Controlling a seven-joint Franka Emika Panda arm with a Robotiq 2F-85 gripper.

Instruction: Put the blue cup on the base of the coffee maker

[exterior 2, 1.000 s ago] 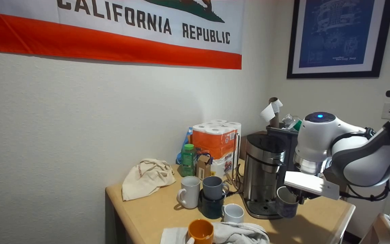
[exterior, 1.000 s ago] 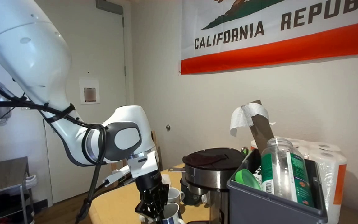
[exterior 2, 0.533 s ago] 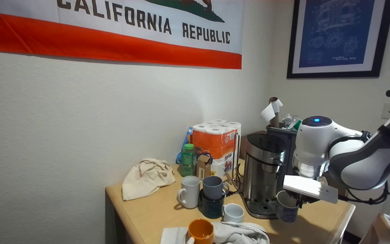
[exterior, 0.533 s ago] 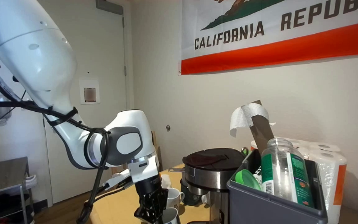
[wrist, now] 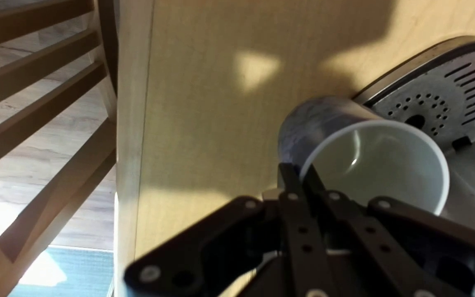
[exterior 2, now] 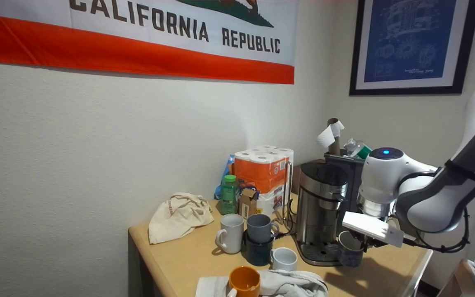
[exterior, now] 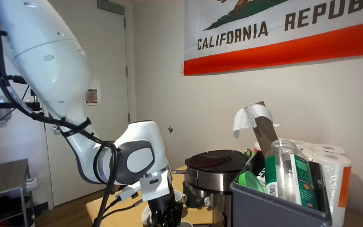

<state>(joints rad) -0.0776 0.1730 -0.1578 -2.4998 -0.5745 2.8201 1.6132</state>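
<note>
The grasp looks done; the placing remains. The blue cup (wrist: 369,156) is just beside the base of the coffee maker (exterior 2: 322,214), not on it: in the wrist view its foot lies over the tabletop (wrist: 204,136) rather than over the drip tray (wrist: 454,99). Whether the foot touches the tabletop or hangs slightly above it, I cannot tell. The claw (wrist: 301,175) is clamped on the cup's wall at the mouth, one finger inside and one outside — on the side turned away from the coffee maker.

What is left, I judge, is a small lift, a shift towards the coffee maker, a lowering and a release. The raised rim of the base could catch the cup's foot if it came in low. On the opposite side of the base a small white cup (exterior 2: 285,260) stands near, with a blue-grey mug (exterior 2: 258,231) stacked on a dark cup (exterior 2: 258,253); a storage bin (exterior 2: 352,181) rises behind the coffee maker. The roomier way is away from the coffee maker — towards the tabletop's edge, with a wooden chair (wrist: 43,62) past it.
</note>
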